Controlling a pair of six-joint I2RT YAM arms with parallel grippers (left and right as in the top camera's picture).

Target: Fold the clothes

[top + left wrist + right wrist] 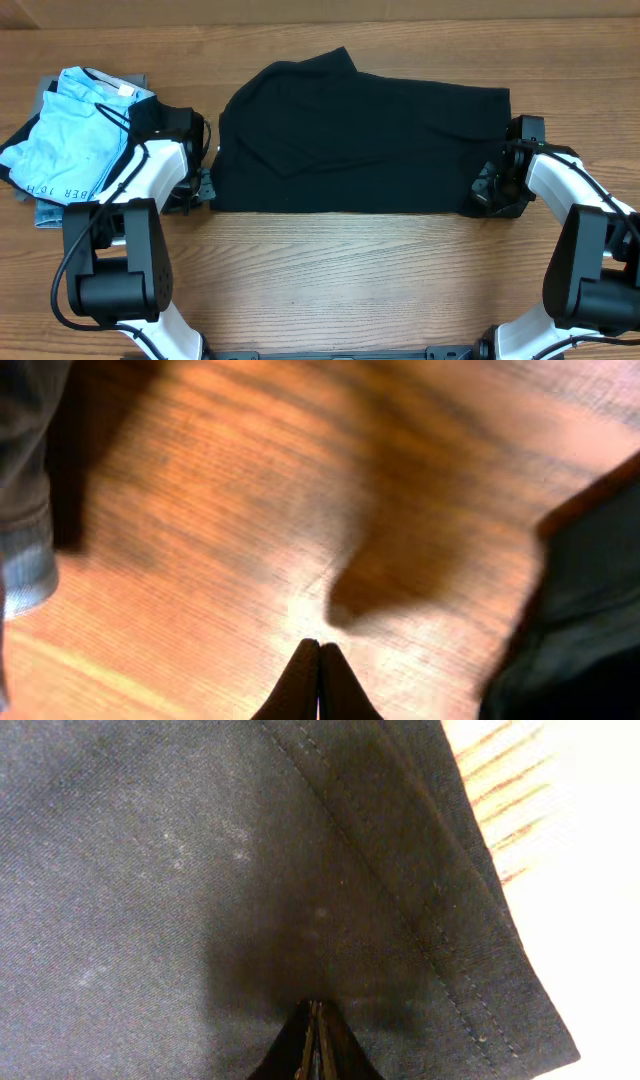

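This looked like a robotics lab bench. Two white-and-black robot arms, the left arm [110,250] and the right arm [585,260], stood at the near edge of a wood-grain worktop [330,270]. A black cable [65,270] looped beside the left one. A black T-shirt [360,135] lay spread mid-worktop, with folded garments [70,130] at far left.

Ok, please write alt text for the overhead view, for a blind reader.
A black T-shirt lies spread across a wooden table. The robot's left end effector, shut, is beside its left edge; the right end effector, shut, is over its right edge. A light blue garment lies far left.
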